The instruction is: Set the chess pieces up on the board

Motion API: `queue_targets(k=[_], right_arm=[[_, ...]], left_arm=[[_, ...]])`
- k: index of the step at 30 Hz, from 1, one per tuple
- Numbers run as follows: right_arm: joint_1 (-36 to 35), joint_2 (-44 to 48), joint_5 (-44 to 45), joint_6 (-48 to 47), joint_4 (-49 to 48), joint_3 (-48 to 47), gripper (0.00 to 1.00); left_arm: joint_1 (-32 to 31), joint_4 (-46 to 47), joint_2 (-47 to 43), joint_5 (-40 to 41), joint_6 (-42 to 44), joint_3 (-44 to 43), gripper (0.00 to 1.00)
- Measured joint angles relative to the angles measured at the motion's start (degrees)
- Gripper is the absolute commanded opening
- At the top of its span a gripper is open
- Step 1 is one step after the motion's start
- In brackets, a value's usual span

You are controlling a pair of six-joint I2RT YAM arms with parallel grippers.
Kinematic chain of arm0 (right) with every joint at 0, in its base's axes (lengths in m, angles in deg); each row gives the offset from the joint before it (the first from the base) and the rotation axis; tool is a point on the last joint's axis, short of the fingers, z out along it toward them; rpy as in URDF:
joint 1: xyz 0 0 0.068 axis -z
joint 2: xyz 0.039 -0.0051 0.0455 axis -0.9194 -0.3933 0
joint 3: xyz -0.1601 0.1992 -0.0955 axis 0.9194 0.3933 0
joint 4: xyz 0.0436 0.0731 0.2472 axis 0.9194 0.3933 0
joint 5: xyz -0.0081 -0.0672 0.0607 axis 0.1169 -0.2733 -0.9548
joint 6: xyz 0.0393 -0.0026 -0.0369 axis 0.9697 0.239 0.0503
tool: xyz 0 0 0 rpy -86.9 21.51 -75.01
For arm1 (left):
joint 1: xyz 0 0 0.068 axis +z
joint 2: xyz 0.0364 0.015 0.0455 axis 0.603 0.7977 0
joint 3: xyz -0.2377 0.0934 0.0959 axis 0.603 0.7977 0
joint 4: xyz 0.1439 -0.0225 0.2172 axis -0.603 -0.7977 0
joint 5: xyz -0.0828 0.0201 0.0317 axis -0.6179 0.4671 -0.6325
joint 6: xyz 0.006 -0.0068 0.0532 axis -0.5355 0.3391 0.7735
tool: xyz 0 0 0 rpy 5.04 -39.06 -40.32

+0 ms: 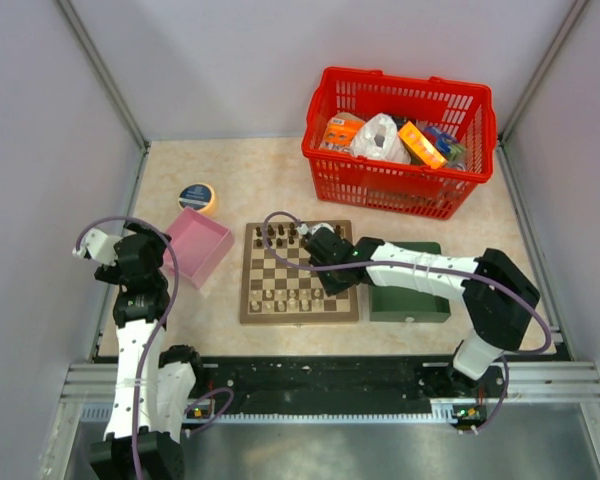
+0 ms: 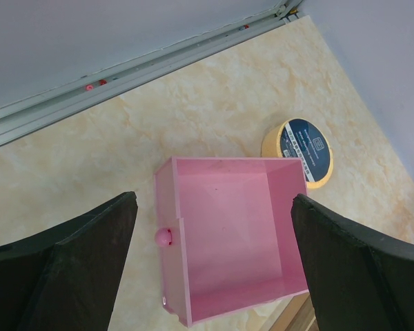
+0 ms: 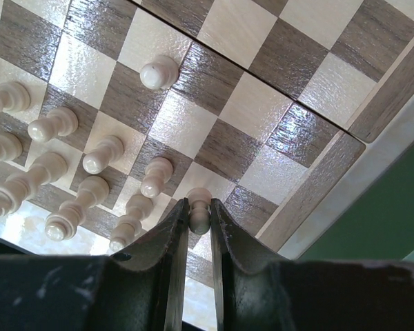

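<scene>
While pinched by the right gripper (image 3: 199,205), a pale cream, round-headed pawn (image 3: 200,218); left gripper (image 2: 212,203) spread.

I see bright, even light and soft shadows everywhere; up close, white glare streaks the glossy board (image 3: 262,103)

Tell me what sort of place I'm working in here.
Probably a lab robot test cell: plain grey walls close in the table, a metal rail edges it, and unrelated props sit together, a chessboard and a red basket.
</scene>
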Motion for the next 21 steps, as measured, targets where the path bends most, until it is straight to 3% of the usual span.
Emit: queue_targets(k=[12,21], right_arm=[[-0.3,-2.2,0.0,0.2,-0.1,0.0,0.19],[-0.8,-2.3,0.1,0.2,-0.1,0.0,0.26]], left_arm=[[0.0,0.0,0.0,0.0,0.0,0.0,0.99],[0.0,0.0,0.0,0.0,0.0,0.0,0.99]])
